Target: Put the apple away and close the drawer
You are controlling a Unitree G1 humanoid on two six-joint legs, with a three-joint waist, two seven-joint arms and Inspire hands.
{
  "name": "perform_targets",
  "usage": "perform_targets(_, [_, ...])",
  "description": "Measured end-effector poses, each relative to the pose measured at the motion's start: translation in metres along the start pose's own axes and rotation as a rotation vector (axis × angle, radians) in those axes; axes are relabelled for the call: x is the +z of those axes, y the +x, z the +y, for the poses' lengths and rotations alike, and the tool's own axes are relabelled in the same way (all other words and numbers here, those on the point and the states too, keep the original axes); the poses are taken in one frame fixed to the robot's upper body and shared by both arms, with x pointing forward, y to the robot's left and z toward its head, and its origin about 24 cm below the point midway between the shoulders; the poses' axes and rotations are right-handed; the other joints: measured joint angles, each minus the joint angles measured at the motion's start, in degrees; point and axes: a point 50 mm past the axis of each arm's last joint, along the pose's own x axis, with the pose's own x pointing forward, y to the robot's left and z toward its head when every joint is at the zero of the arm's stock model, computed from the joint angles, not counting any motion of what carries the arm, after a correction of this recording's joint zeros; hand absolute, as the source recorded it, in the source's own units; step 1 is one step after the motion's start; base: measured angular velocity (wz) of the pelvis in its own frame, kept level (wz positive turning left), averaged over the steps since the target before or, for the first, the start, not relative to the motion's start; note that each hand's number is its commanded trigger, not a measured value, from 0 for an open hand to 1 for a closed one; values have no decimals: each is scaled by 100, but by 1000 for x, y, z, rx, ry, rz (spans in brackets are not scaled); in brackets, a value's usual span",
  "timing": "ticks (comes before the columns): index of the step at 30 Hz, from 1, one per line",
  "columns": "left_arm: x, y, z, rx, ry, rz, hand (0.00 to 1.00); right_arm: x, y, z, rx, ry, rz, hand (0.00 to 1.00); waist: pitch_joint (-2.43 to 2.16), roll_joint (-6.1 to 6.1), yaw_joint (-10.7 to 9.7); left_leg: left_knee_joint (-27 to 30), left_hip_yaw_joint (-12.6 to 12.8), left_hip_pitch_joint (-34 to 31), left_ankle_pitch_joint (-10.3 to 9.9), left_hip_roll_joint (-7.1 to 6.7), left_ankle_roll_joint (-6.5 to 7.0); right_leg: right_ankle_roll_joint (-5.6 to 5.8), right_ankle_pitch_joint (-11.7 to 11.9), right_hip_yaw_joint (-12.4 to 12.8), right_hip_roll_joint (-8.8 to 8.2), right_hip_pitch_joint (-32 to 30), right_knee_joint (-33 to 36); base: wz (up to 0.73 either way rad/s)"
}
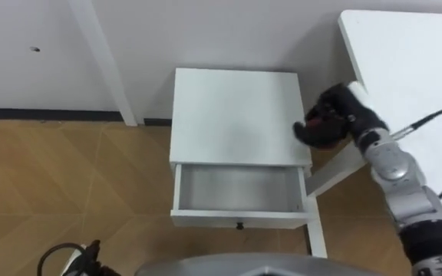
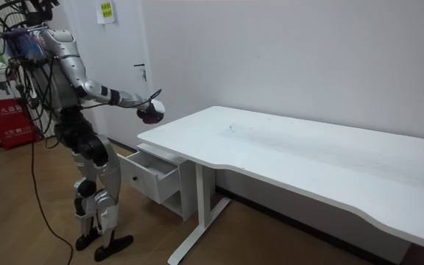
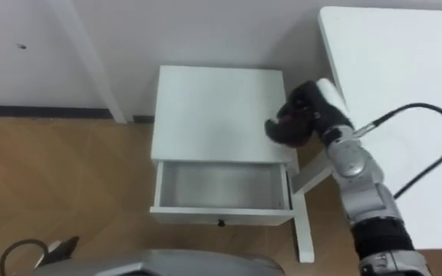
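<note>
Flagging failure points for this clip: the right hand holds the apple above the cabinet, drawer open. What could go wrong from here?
1. The right hand, curled round the apple, hangs at the right edge of the cabinet top, not over the open drawer. Released here, the apple would likely land on top or roll off.
2. On the way to the drawer, the arm could knock the edge of the table close beside it.
</note>
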Motion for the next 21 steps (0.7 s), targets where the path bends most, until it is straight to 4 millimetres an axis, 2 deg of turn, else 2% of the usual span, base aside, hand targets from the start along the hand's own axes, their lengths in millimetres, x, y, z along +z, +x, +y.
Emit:
perform_targets(3, [2, 1, -1, 0, 9, -3, 0, 17, 4, 18, 115, -10, -67, 100, -18, -39, 99, 13, -73, -58, 7, -15, 6, 12, 7, -83, -10, 7, -79, 14])
perform_targets(6, [1, 0, -7, -17, 6, 6, 0, 31, 4, 20, 144, -15, -120, 100, -6, -64, 224, 10, -81, -57, 13, -24, 9, 21, 12, -107, -17, 7, -100, 4])
perform_targets(10, [2, -1, -13, -40, 46, 7, 0, 43, 10, 25, 212, -44, -151, 100, 13, -102, 239, 4, -94, -69, 13, -34, 10, 25, 15, -121, -22, 8, -108, 2])
perform_targets(18, [7, 1, -13, -56, 58, 0, 0, 51, 12, 37, 306, -38, -160, 100, 31, -75, 229, 10, -115, -143, 13, -43, 10, 46, 27, -162, -23, -2, -184, 2])
perform_targets(19, [8, 1, -13, -58, 68, -1, 0, 50, 12, 38, 311, -36, -156, 60, 34, -70, 228, 8, -121, -151, 12, -43, 10, 46, 27, -182, -23, -3, -184, 7])
perform_targets(20, [9, 1, -14, -61, 77, -4, 0, 50, 12, 38, 315, -36, -154, 0, 40, -59, 240, 10, -123, -152, 12, -42, 11, 46, 27, -184, -22, -4, -184, 4])
perform_targets(21, [10, 1, -14, -61, 79, -6, 0, 50, 12, 38, 315, -36, -155, 0, 41, -57, 240, 10, -123, -152, 12, -41, 11, 46, 27, -184, -22, -4, -184, 0])
